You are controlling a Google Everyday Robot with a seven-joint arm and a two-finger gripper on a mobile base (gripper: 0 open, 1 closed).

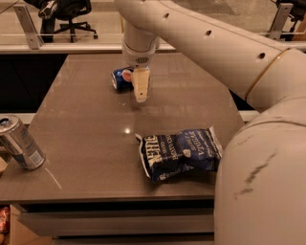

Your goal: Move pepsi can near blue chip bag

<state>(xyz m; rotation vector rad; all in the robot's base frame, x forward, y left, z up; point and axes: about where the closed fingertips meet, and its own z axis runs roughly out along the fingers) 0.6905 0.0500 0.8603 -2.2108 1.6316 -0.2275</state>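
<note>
The pepsi can (121, 79) lies on its side on the far middle of the brown table (86, 119), its red-white-blue logo showing. My gripper (140, 98) hangs down from the arm right beside the can's right end, which it partly covers. The blue chip bag (181, 150) lies crinkled near the table's front right, well in front of the can and the gripper.
A silver-grey can with a blue label (19, 143) stands tilted at the table's front left edge. My big white arm (229, 52) spans the right side of the view. A glass rail and an office chair (67, 14) are behind the table.
</note>
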